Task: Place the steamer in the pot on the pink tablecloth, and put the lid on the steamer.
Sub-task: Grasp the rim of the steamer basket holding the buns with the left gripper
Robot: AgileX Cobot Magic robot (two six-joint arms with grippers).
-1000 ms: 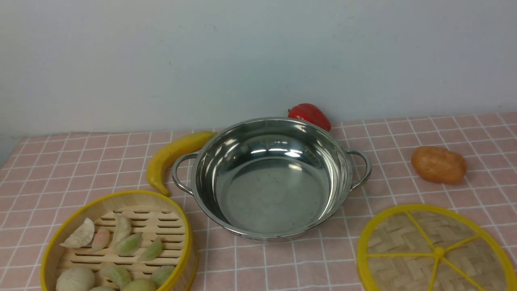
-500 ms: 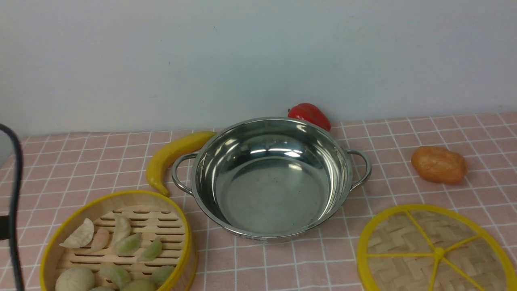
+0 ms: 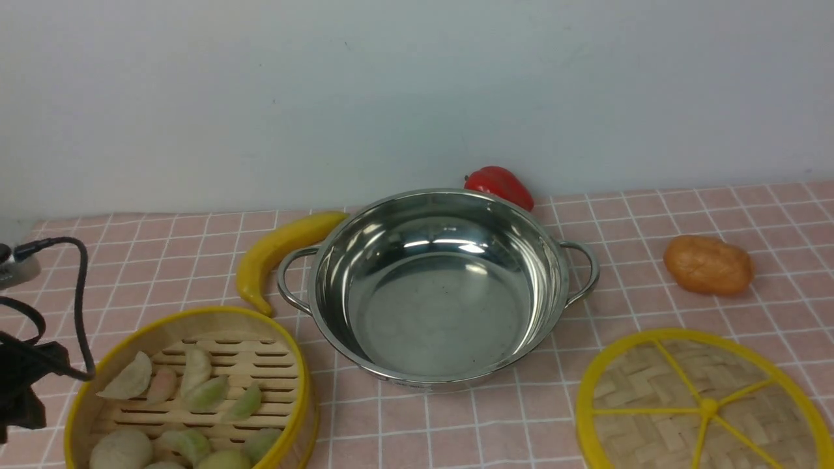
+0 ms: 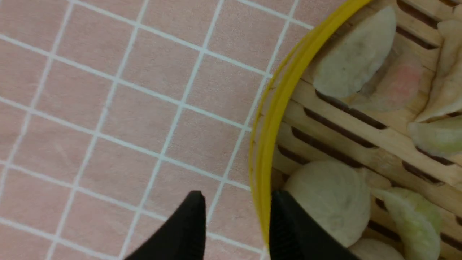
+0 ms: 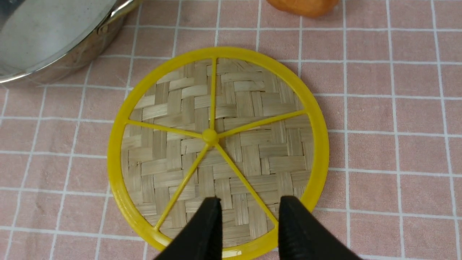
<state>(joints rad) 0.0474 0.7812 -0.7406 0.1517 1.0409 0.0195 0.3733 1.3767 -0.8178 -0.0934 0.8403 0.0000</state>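
left arm (image 3: 25, 368): black, with a looped black cable, low at the front view's left edge | left gripper (image 4: 236, 225): two black tapered fingers (image 4: 187, 231) parted, pointing down, gripping nothing | right gripper (image 5: 247, 225): black tapered fingers likewise parted, pointing down, gripping nothing

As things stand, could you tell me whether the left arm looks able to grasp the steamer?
Probably yes: the left gripper is open, its fingers appear to straddle the steamer's yellow rim, one over the pink tablecloth, one over a bun inside. Nothing else lies between them.
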